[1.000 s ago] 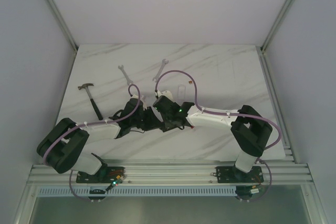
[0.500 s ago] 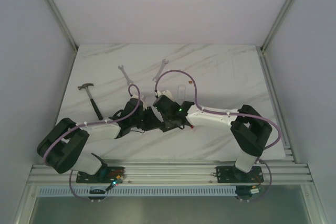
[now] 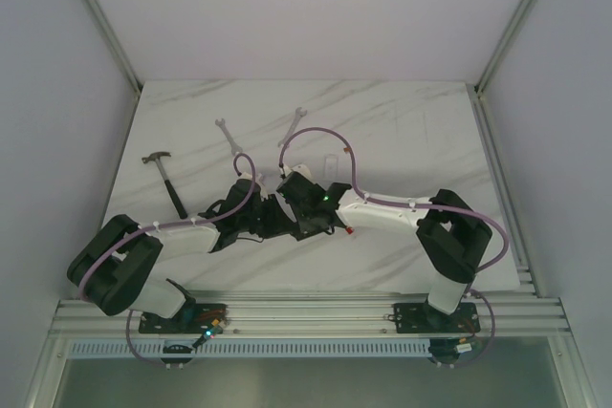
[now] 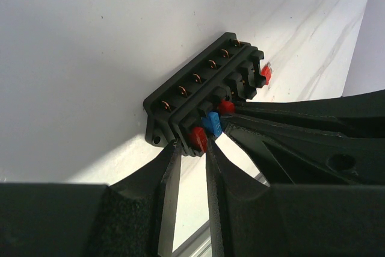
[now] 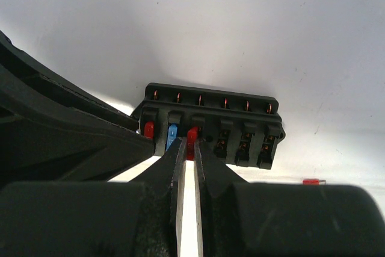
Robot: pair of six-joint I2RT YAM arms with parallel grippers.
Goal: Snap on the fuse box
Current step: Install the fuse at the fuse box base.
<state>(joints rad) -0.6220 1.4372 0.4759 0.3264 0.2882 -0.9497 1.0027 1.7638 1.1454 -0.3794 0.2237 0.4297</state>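
The black fuse box [image 5: 240,118] lies on the white table, its row of slots facing both wrist cameras. My right gripper [image 5: 191,144] is shut on a red fuse [image 5: 192,135] standing in the third slot, beside a blue fuse [image 5: 172,133] and another red one [image 5: 148,129]. The other three slots are empty. In the left wrist view my left gripper [image 4: 189,147] is shut on the near end of the fuse box [image 4: 198,91]. In the top view both wrists meet mid-table and hide the box.
A loose red fuse [image 5: 311,181] lies on the table right of the box. The thin clear cover [image 3: 332,165] lies behind the grippers. Farther back are two wrenches [image 3: 229,134] [image 3: 292,127], and a hammer [image 3: 168,181] lies at the left.
The right arm's elbow and forearm have edged slightly left. Both grippers keep their holds and the box has not moved.
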